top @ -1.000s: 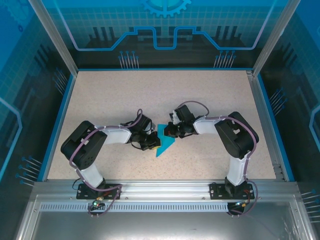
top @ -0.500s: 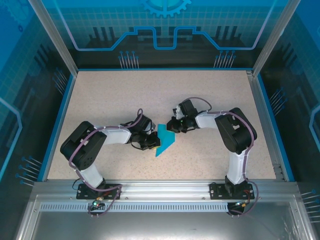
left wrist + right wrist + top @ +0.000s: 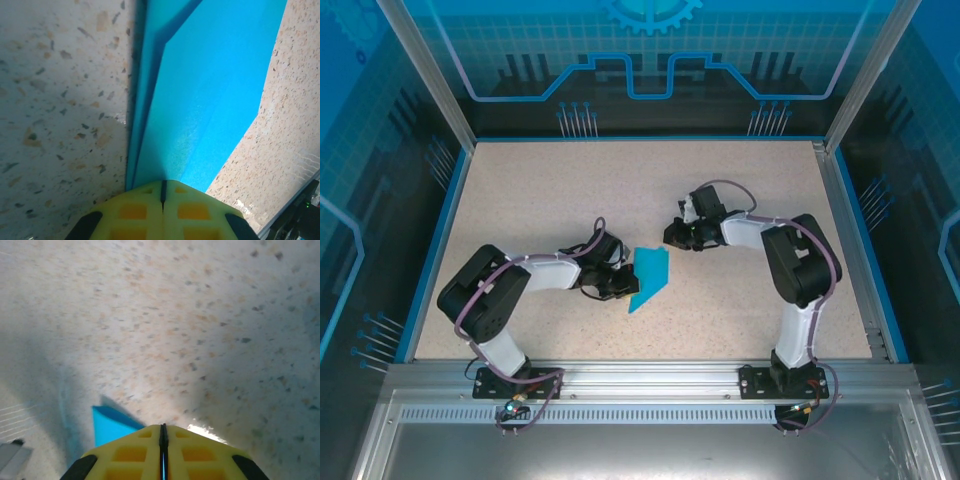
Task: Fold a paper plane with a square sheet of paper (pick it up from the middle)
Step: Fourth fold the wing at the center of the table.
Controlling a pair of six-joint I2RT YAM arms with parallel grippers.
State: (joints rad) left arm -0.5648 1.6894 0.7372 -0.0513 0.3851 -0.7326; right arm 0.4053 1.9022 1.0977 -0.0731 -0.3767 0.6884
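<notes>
Lower centre of the top view: left gripper (image 3: 618, 288), fingers pressed together, tips touching the left edge of the sheet of paper (image 3: 650, 278). Whether it pins or pinches the paper, cannot tell.

The paper lies flat on the table (image 3: 550, 200), partly folded with 2 layers showing. Its long axis runs from lower-left point to upper right.

Farther up and to the right: right gripper (image 3: 672, 240), fingers together, holding nothing, just off the paper's upper right corner. The left arm is nearer. No containers seen.
</notes>
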